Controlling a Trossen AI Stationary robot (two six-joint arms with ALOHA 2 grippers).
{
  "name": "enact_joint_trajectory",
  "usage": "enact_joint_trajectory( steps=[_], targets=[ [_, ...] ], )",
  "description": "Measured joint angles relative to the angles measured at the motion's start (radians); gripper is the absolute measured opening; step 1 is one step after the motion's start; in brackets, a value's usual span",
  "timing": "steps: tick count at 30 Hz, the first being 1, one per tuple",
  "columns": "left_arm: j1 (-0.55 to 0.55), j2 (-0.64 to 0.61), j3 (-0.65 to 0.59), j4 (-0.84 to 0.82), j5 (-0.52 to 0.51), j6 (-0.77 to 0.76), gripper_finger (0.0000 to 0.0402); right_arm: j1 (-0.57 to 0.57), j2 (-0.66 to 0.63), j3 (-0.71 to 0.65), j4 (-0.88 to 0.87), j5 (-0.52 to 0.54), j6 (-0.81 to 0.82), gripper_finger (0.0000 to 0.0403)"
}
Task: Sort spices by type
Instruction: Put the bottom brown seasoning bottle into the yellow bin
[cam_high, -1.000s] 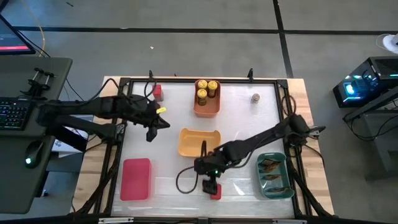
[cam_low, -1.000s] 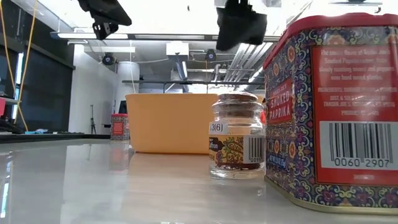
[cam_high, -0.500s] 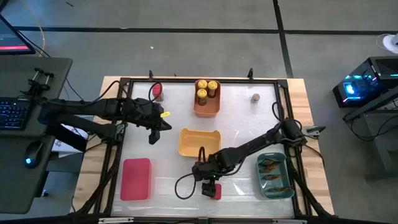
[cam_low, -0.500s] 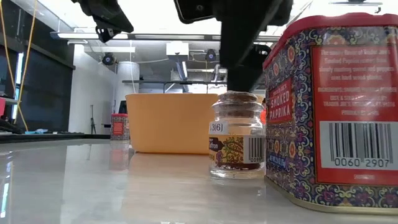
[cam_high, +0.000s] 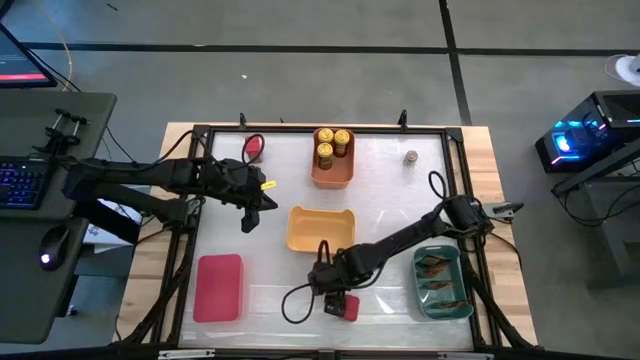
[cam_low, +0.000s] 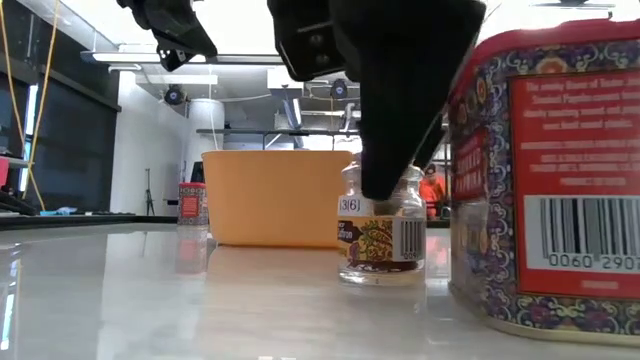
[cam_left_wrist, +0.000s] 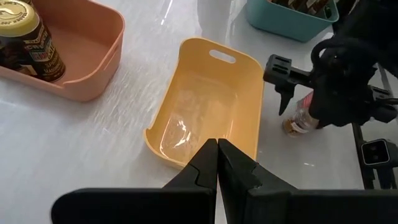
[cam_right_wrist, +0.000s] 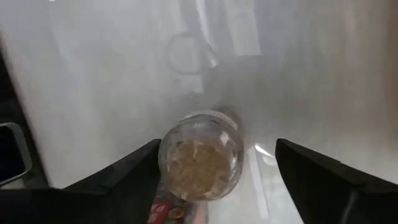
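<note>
While both arms reach in over the white counter (cam_high: 390, 170), the four bins sit spread out: a red bin (cam_high: 219, 287) at the near left, a yellow bin (cam_high: 320, 229) in the middle, an orange bin (cam_high: 333, 170) at the far side with three yellow-lidded jars (cam_high: 333, 145) standing in it, and a teal bin (cam_high: 441, 282) on the right holding brown packets (cam_high: 438, 266). Over to the left gripper (cam_left_wrist: 217, 163), hanging above the counter left of the yellow bin, fingers pressed together on nothing. Down front, the right gripper (cam_right_wrist: 214, 165) is straight over a small brown jar (cam_low: 380, 235), fingers spread wide on either side, not touching it. A red tin (cam_low: 545, 170) stands just beside that jar. Two spices are well apart from the bins: another red tin (cam_high: 253, 148) far left and a tiny jar (cam_high: 410, 157) far right.
</note>
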Motion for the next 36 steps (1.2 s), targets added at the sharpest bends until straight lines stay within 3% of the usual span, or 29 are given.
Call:
enact_joint_trajectory(
  steps=[3,8,15,18,21,24,31,36],
  targets=[
    [0.0,0.0,0.0,0.0,-0.001,0.0,0.0,-0.002,0.001,0.0,-0.037,0.024,0.032,0.0274],
    [0.002,0.0,0.0,0.001,-0.008,0.008,0.0,-0.016,0.002,0.013,-0.037,0.033,0.027,0.0171],
    [0.005,0.0,0.0,0.001,-0.015,0.017,0.0,-0.016,0.003,0.148,-0.08,0.042,-0.121,0.0168],
    [0.005,0.0,0.0,0.0,-0.016,0.036,0.0,-0.016,0.003,0.273,-0.207,0.071,-0.203,0.0168],
    [0.005,-0.012,0.0,-0.006,-0.014,0.072,0.0,-0.021,0.0,0.414,-0.401,0.176,-0.305,0.0168],
    [0.005,-0.036,0.0,-0.009,0.025,0.141,0.0,-0.063,-0.002,0.484,-0.551,0.213,-0.354,0.0168],
    [0.005,-0.128,0.0,-0.015,0.022,0.157,0.0,-0.235,0.0,0.439,-0.605,0.213,-0.431,0.0168],
    [0.003,-0.198,0.0,-0.083,0.021,0.087,0.0,-0.312,0.0,0.369,-0.564,0.104,-0.466,0.0168]
  ],
)
